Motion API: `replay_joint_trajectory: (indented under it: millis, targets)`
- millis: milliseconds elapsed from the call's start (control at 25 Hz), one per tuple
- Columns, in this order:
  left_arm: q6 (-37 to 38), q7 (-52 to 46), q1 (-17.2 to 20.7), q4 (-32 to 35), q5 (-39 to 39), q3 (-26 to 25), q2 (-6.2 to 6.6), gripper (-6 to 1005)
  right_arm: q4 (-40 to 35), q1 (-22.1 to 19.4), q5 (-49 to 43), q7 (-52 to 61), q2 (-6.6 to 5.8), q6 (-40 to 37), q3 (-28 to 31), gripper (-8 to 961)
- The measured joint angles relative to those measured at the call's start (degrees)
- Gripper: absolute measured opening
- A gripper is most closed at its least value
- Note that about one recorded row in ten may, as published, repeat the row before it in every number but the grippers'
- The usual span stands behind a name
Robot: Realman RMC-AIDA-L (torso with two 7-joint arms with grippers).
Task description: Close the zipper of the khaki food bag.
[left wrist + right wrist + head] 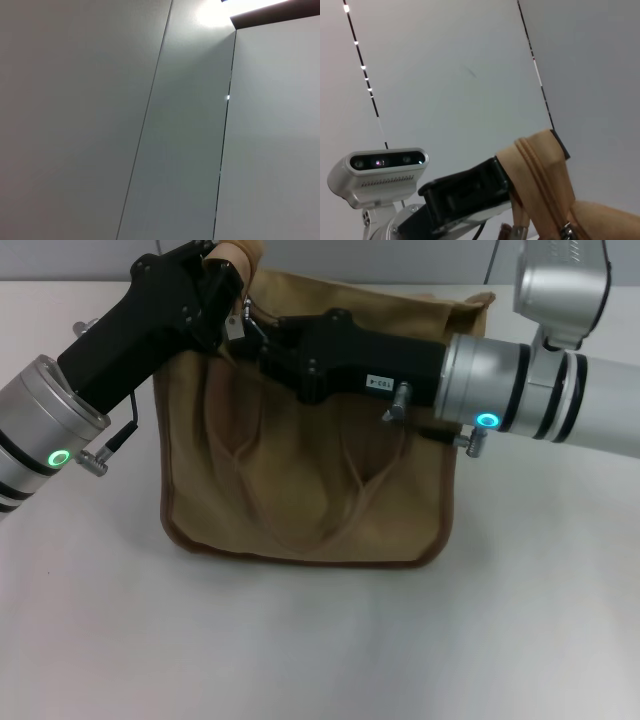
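- Your left fingers [228, 270] close on the tan end tab at the bag's far left top corner and lift it. The right fingers [250, 335] sit just beside them at the shiny pull tab, but you cannot tell whether they are pinching it, because the black gripper body hides the tips.
- Nearest you, the khaki food bag [300, 490] lies on the white worktop [320, 640] with its top left corner held up by your left gripper. If you pull sideways before the tab is truly pinched, the whole bag may slide instead of the zipper running.
- In the middle, the right arm lies across the bag's front and over the looped handles [340, 490]. Drag it low and it may snag a loop and haul the bag along.
- Farthest, the zipper [540, 175] runs up the raised tan strip, seen from the right wrist, with a metal pull [565, 231] at its foot. If the left grip slackens, the canvas may bunch and the slider may jam on a fold.
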Motion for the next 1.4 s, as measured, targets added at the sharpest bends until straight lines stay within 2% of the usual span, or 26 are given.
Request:
replay_joint_trajectory:
  millis: [480,800,1000,1240,1400]
  targets:
    - [0.0,0.0,0.2,0.0,0.0,-0.3,0.0,21,-1.2,-3.0,1.6,-1.9,-0.05,-3.4,0.1,40]
    - [0.0,0.0,0.1,0.0,0.0,-0.1,0.0,22,-1.5,-2.4,3.0,-3.0,-0.17,-3.9,0.1,23]
    - [0.3,0.0,0.1,-0.1,0.0,0.0,0.0,22,-2.0,-1.6,3.8,-3.0,-0.14,-3.9,0.2,139]
    - [1.0,-0.4,-0.1,-0.1,0.0,-0.4,0.0,22,-2.5,-3.0,6.3,-5.5,-0.14,-4.1,0.2,180]
    - [1.8,-0.7,-1.1,-0.1,0.0,-0.2,0.0,22,-2.4,-5.2,9.5,-13.5,-0.1,-5.4,0.2,181]
